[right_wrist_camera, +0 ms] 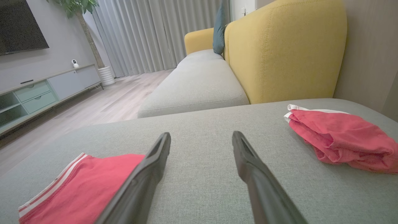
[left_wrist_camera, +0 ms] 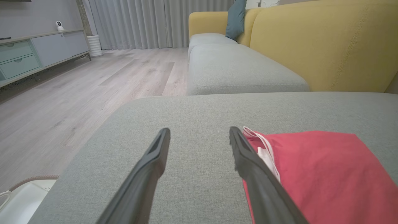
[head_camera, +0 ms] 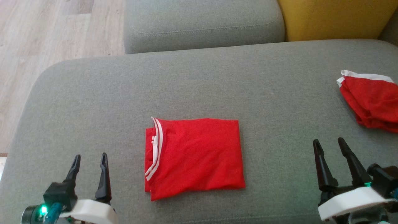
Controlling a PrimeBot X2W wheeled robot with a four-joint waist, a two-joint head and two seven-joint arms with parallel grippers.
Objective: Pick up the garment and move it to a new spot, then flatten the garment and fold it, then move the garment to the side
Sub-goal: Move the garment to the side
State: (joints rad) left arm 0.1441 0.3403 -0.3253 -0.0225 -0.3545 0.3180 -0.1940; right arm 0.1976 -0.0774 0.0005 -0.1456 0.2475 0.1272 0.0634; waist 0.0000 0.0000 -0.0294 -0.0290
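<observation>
A red garment with white trim [head_camera: 194, 157] lies folded into a neat rectangle in the middle of the grey cushion [head_camera: 199, 81]. In the left wrist view the folded garment [left_wrist_camera: 323, 174] sits just right of my fingers, and in the right wrist view the same folded garment [right_wrist_camera: 80, 186] lies at the lower left. My left gripper [head_camera: 90, 160] stands open to the left of it, apart from the cloth, with nothing held. My right gripper [head_camera: 329, 144] is open well to the right, also holding nothing.
A second red garment [head_camera: 371, 101], crumpled, lies near the cushion's right edge, shown also in the right wrist view [right_wrist_camera: 342, 138]. Behind are another grey seat cushion [head_camera: 202, 25] and a yellow sofa back [head_camera: 335, 18]. Wooden floor [head_camera: 46, 40] lies off the left edge.
</observation>
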